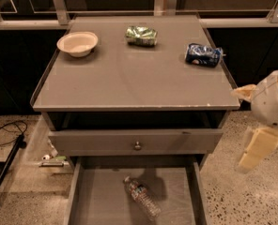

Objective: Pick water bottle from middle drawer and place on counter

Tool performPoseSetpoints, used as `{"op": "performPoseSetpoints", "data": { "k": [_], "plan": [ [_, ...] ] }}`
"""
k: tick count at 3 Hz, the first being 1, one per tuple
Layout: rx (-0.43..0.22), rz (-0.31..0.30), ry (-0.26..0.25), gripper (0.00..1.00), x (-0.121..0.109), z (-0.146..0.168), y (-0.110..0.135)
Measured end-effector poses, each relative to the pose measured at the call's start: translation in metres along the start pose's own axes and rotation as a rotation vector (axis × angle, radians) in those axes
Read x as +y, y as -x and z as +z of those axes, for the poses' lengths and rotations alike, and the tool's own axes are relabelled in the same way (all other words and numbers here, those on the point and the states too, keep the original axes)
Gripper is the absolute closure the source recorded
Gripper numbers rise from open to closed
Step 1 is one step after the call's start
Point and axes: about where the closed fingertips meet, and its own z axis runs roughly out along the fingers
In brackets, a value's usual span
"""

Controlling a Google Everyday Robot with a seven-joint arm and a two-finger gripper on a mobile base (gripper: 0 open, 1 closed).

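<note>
Left to centre: counter (pixel 129 81) carries a bowl (pixel 77 43) and a green foil bag (pixel 141 35); below it, middle drawer (pixel 73 197) pulled open, water bottle (pixel 142 197) on its side in the drawer, about mid-width, long axis slanting from cap at far left to base at near right. Right edge: gripper (pixel 257 125) hangs outside the cabinet, about level with the closed drawer front (pixel 106 142); spread fully open. Bottle lies down and left of it, inside the drawer's right wall.

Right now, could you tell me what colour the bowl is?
The bowl is cream, camera view; the gripper is far right.
</note>
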Motion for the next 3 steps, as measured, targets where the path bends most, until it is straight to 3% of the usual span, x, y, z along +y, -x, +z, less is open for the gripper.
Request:
{"op": "performPoseSetpoints", "data": {
  "k": [1, 2, 3],
  "plan": [
    [-0.059, 0.046, 0.008, 0.00, 0.009, 0.045, -0.027],
    [-0.089, 0.102, 0.051, 0.00, 0.015, 0.089, -0.044],
    [-0.090, 0.104, 0.053, 0.00, 0.014, 0.092, -0.044]
  ]
}}
